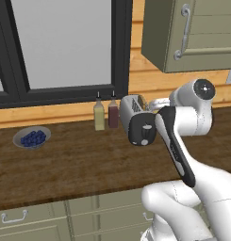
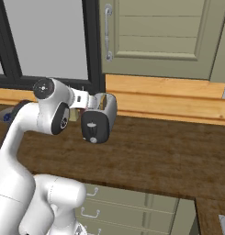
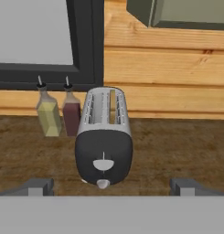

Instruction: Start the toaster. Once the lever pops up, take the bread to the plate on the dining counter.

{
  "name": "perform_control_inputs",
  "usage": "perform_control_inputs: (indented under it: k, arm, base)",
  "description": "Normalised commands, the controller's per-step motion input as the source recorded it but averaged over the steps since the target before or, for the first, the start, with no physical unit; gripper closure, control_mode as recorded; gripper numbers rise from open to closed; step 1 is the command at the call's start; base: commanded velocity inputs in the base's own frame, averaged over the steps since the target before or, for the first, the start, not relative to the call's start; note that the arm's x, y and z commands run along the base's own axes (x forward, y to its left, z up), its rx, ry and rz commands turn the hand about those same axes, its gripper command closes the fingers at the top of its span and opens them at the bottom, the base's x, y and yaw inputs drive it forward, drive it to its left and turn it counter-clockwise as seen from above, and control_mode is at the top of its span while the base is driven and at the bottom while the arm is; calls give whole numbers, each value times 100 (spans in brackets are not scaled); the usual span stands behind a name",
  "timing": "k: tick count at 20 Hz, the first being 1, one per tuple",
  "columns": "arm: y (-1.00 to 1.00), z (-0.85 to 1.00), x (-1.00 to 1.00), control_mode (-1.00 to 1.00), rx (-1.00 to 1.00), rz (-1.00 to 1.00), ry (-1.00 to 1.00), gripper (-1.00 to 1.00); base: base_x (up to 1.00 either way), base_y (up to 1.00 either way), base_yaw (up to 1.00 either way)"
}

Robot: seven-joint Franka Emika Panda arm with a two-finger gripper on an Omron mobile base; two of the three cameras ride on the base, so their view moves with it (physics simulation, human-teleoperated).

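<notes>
The toaster [image 3: 104, 137] stands on the wooden worktop by the window, its silver body behind a black end panel that faces me. The pale lever [image 3: 103, 163] sits in the panel's vertical slot, above the round knob [image 3: 103, 183]. A tan slice of bread [image 3: 112, 106] stands in the right-hand slot. My gripper [image 3: 112, 188] is open, held in front of the end panel and a little above it. Its fingertips [image 3: 38, 186] are spread wide with nothing between them, not touching the toaster [image 1: 136, 117] [image 2: 99, 120]. The plate and the dining counter are out of view.
Two bottles, one yellow [image 3: 48, 116] and one dark red [image 3: 71, 116], stand just left of the toaster. A grey bowl of blueberries [image 1: 32, 137] lies further left. Behind are the dark window frame [image 1: 120, 47] and a wall cabinet [image 1: 192, 33]. Drawers [image 2: 114, 202] run below the worktop.
</notes>
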Motion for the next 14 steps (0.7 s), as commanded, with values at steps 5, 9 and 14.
perform_control_inputs:
  k: [5,9,14]
  arm:
    - [0,-25,25,-100,0,0,0,-100]
    - [0,-13,39,-100,0,0,0,-100]
    - [0,-10,54,-100,1,0,1,-100]
  base:
    - [0,0,0]
    - [0,0,0]
    - [0,0,0]
